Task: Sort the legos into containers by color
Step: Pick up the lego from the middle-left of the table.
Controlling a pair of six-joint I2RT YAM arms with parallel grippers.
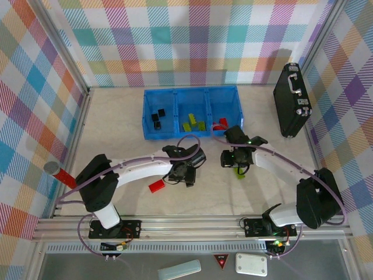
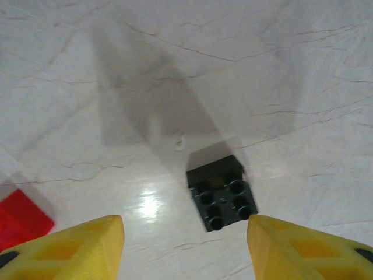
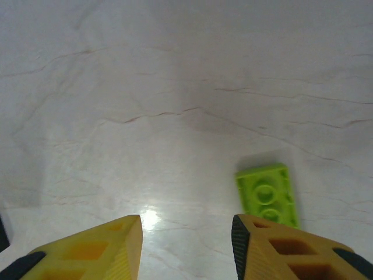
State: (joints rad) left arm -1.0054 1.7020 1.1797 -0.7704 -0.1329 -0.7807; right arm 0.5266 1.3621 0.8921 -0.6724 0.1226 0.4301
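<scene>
Hovering the left pincer (image 2: 185,248) released and empty just above the surface (image 2: 280,70), straddling a black lego (image 2: 222,200) lying studs-up nearer one finger, seemingly lining up a pinch. Hanging the right pincer (image 3: 186,245) likewise released and grasping nothing, with a lime-green lego (image 3: 267,191) lying off-centre against one finger, probably calling for a sideways shift. Standing beyond, the blue tray (image 1: 190,90), keeping black, green and red apart by compartment; lying loose near the left pincer, one red lego (image 1: 156,186).
</scene>
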